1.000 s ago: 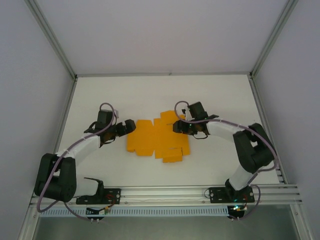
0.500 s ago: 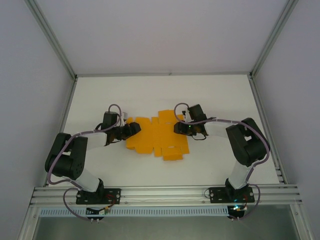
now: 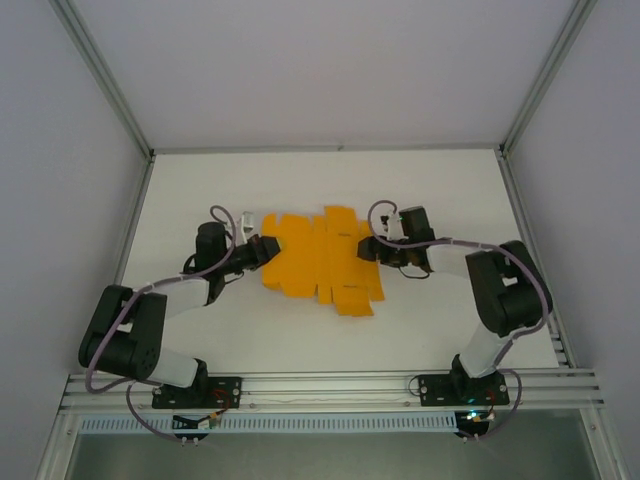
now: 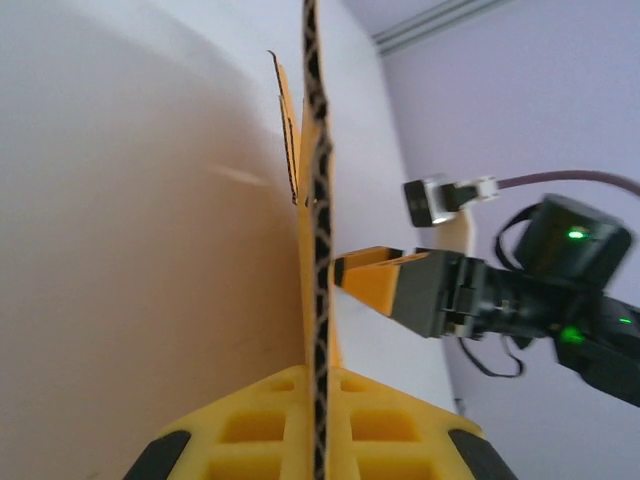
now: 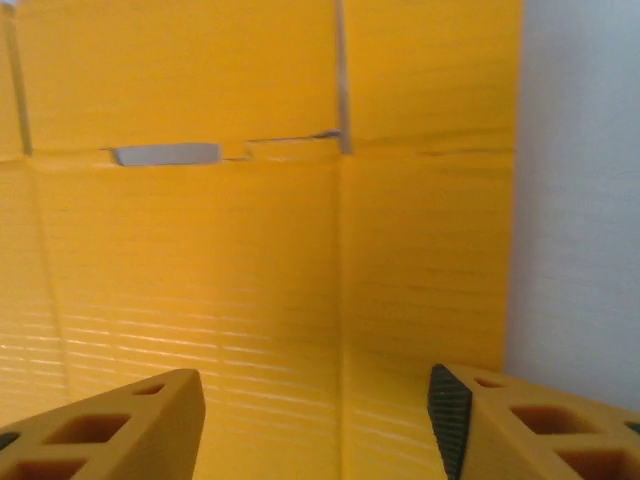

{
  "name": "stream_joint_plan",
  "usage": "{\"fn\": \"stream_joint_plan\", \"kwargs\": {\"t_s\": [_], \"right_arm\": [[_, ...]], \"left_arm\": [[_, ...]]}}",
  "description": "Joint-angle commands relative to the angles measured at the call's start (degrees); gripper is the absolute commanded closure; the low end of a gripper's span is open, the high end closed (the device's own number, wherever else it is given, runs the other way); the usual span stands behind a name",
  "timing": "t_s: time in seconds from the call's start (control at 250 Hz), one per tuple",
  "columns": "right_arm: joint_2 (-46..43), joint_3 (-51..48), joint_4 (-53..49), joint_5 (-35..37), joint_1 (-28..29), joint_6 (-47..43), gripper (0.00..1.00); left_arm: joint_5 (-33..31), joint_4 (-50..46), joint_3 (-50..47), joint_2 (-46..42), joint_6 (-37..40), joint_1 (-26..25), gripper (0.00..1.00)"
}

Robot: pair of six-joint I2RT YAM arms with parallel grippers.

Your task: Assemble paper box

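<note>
Item: paper box (image 3: 318,262), orange-yellow corrugated card, an unfolded die-cut sheet with flaps and tabs along its near and far edges. Location: lying about mid-way across the white table (image 3: 440,190), between the two arms. Left gripper (image 3: 264,247): at the sheet's left edge. Its wrist camera shows the yellow fingers (image 4: 250,432) closed against either face of the card, whose fluted edge runs straight up between them, so the sheet is clamped. That edge is raised off the table. Right gripper (image 3: 366,248): over the sheet's right-hand part. Its wrist camera shows the jaws set wide apart with nothing held. One finger (image 5: 110,425) sits at the lower left and the other at the lower right, both above the card. A fold line runs between panels, and the sheet's right edge borders bare table. Across the sheet, the left wrist camera also takes in the right gripper's dark body.
</note>
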Motion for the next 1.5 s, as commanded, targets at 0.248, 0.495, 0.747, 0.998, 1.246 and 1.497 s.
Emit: {"fn": "stream_joint_plan", "kwargs": {"t_s": [0.248,0.495,0.747,0.998,1.246,1.497], "right_arm": [[-17.34,-4.68,-4.17,-24.55,-13.29,-6.72,0.34],[-25.59,-7.31,-7.92,-29.2,-13.87,-9.42,0.55],[-27.62,-5.96,-8.38,-27.82,-14.22,-10.25,0.85],[-27.07,-4.98,-7.6,-31.16,-14.22,-13.23,1.0],[-25.11,1.71,-26.65,-9.18,-9.26,-27.16,1.0],[-15.16,11.88,-34.16,15.69,0.25,-37.48,1.0]], "left_arm": [[7.31,19.75,3.41,-5.62,-12.86,0.92,1.0],[7.51,18.56,3.64,-7.75,-11.53,1.41,1.0],[7.2,9.58,3.84,-11.93,-6.04,2.06,1.0],[2.24,-13.19,5.18,-19.2,6.45,2.07,0.42],[-30.95,-51.34,10.98,-27.19,19.98,1.97,0.0],[-38.78,-57.74,13.93,-25.43,20.97,1.97,0.0]]}}
